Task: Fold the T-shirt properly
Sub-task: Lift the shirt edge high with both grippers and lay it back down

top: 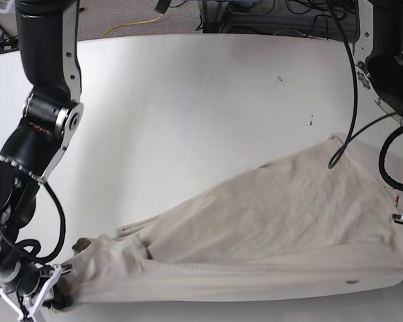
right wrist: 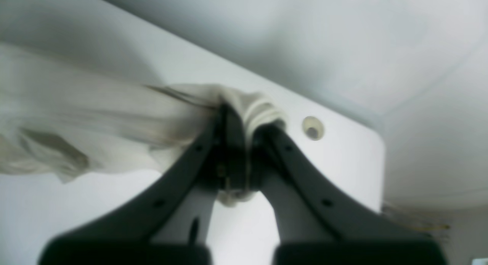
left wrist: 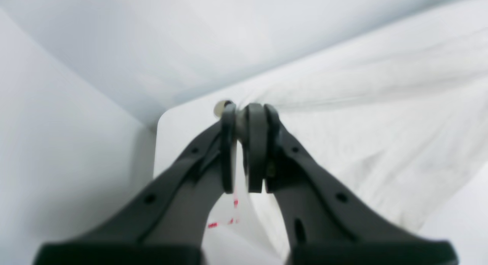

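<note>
Along the table's [top: 188, 87] near edge, I hold the T-shirt [top: 275, 228] stretched between its corners, left gripper [left wrist: 244, 143] and right gripper [right wrist: 238, 143] each clamped on bunched cloth, and should, I judge, keep tension even while laying it flat.

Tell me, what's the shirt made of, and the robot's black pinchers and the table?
The T-shirt looks like soft woven or knitted cloth, probably cotton: it wrinkles, bunches and drapes. The right gripper and left gripper look like matte black moulded plastic, though blur leaves that open. The table looks smooth, hard and white, possibly laminate.
</note>
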Robot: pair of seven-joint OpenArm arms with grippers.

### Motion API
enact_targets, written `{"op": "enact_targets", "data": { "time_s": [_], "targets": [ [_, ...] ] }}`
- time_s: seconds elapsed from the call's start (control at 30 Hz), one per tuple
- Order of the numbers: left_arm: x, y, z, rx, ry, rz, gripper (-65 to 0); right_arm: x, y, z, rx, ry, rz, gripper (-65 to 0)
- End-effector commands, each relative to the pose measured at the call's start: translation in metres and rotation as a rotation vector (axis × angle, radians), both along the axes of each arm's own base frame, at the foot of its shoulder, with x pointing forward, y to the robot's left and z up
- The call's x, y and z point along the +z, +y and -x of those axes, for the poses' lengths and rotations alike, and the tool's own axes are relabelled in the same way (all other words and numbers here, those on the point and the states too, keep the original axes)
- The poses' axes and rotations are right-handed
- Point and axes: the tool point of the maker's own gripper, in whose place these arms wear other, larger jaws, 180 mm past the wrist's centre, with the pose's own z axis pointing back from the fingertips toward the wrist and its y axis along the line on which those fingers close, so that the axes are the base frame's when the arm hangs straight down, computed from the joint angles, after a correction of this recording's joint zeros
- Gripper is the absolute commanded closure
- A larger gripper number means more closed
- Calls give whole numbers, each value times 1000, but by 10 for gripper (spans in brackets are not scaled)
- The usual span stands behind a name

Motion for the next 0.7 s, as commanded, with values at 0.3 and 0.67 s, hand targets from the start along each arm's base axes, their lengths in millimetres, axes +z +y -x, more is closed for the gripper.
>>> {"op": "enact_targets", "data": {
  "time_s": [0.3,0.67],
  "targets": [
    [146,27,-19,-1,-283,72,-36,168,10,-12,52,-301,127,0],
    [170,18,-24,-36,-290,13,-36,160,-16,-5,2,-267,177,0]
  ]
}}
